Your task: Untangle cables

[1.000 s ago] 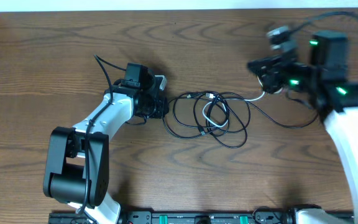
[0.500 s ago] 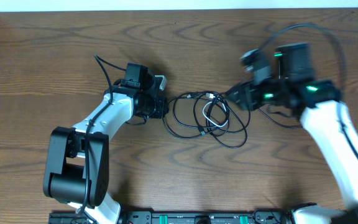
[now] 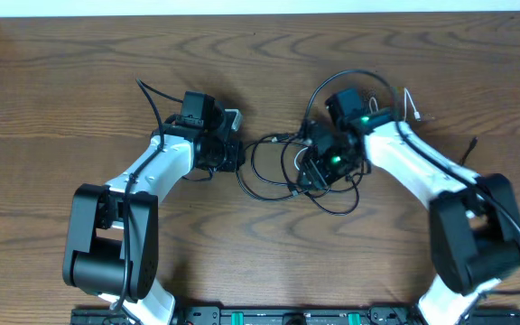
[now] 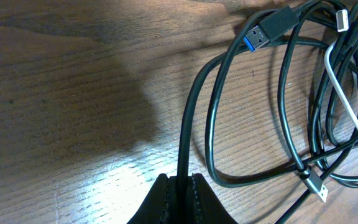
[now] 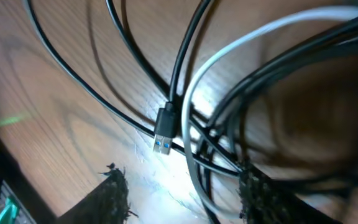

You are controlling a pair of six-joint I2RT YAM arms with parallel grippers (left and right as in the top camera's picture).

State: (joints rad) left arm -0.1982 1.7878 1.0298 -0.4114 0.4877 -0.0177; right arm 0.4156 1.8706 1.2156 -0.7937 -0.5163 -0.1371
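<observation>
Both my pincers at the tangle.
My left pincer (image 4: 179, 198) is clamped on a black cable (image 4: 186, 124). My right pincer (image 5: 183, 198) stands wide just above the cables (image 3: 301, 171), black loops crossing a white cable (image 5: 260, 34), heaped mid-table (image 3: 79, 90) between my arms.

Robotics lab (two arms (image 3: 152, 171), wooden table (image 3: 61, 72)).

- You're looking at a dark brown wood-grain worktop (image 3: 52, 81)
- Along its far edge you see a pale strip (image 3: 242, 5)
- A black rail (image 3: 269, 317) lines your near edge
</observation>
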